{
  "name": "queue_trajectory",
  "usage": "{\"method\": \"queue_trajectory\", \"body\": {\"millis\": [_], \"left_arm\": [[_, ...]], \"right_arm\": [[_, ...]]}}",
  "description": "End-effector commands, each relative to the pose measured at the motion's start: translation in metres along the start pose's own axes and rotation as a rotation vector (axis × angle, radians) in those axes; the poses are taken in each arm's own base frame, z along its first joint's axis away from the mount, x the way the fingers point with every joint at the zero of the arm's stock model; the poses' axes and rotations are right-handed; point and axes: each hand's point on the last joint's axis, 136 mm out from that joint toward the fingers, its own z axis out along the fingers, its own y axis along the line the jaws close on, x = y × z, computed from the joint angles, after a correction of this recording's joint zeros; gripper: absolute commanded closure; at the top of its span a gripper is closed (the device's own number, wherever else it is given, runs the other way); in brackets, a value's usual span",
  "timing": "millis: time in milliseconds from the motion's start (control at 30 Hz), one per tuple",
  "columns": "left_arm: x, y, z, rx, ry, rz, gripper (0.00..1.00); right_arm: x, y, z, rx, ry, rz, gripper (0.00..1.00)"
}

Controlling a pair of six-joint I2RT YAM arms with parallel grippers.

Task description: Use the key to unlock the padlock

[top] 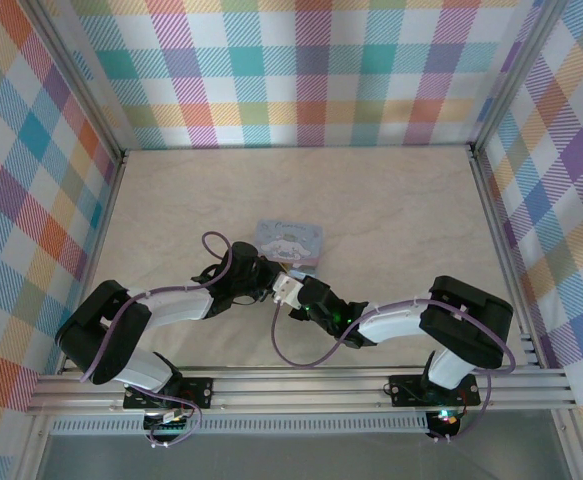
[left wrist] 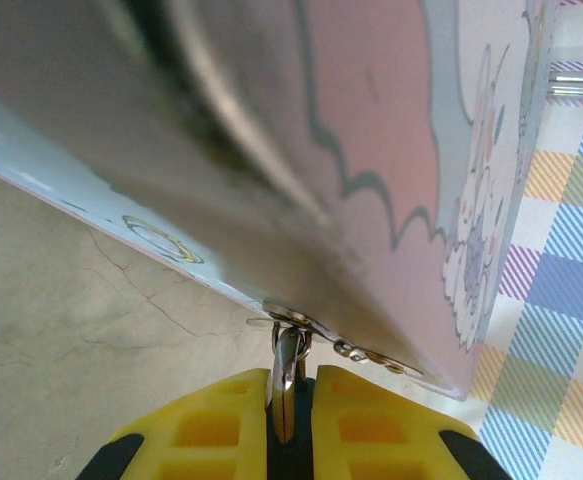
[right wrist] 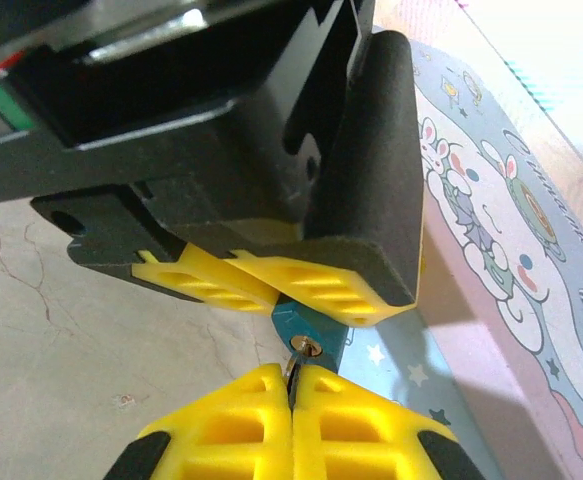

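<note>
The teal padlock [right wrist: 316, 328] hangs at the edge of the pale blue cartoon tin [top: 289, 241], its thin shackle through the tin's metal loop [left wrist: 289, 322]. My left gripper [left wrist: 293, 398] is shut on the padlock's body [left wrist: 285, 372]; its yellow fingers [right wrist: 331, 290] clamp the lock from above in the right wrist view. My right gripper [right wrist: 291, 392] is shut on the small key [right wrist: 297, 366], whose tip sits in the brass keyhole [right wrist: 309, 347] on the padlock's underside. In the top view the two grippers [top: 274, 283] [top: 298, 297] meet nose to nose just in front of the tin.
The tin's lid [right wrist: 511, 230] lies close beyond both grippers. A marble-patterned tabletop [top: 391, 210] stretches around, closed in by plaid walls [top: 301, 70] at the back and sides. An aluminium rail [top: 301, 385] runs along the near edge.
</note>
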Motion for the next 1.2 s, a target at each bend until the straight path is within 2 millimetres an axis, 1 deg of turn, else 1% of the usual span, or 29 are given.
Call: {"method": "queue_trajectory", "body": {"millis": [0,533,700,800,867,1033,1167], "left_arm": [[0.010,-0.024,-0.005,0.065,0.035,0.020,1.00],[0.010,-0.025,-0.004,0.062,0.036,0.020,1.00],[0.009,-0.026,-0.003,0.061,0.035,0.020,1.00],[0.010,-0.025,-0.002,0.059,0.039,0.027,1.00],[0.010,-0.026,-0.001,0.065,0.039,0.044,1.00],[0.008,-0.018,0.001,0.046,0.028,0.059,0.86],[0.007,-0.015,0.002,0.036,0.025,0.062,0.79]], "right_arm": [[-0.005,-0.011,0.002,0.062,-0.016,0.107,1.00],[-0.001,-0.012,-0.003,0.053,-0.007,0.389,1.00],[0.001,-0.014,-0.006,0.032,-0.008,0.542,1.00],[0.006,-0.015,-0.008,0.012,0.001,0.643,1.00],[0.011,-0.016,-0.008,0.010,0.013,0.679,1.00],[0.025,-0.013,-0.005,0.014,0.058,0.720,1.00],[0.027,-0.012,-0.003,0.009,0.067,0.736,1.00]]}}
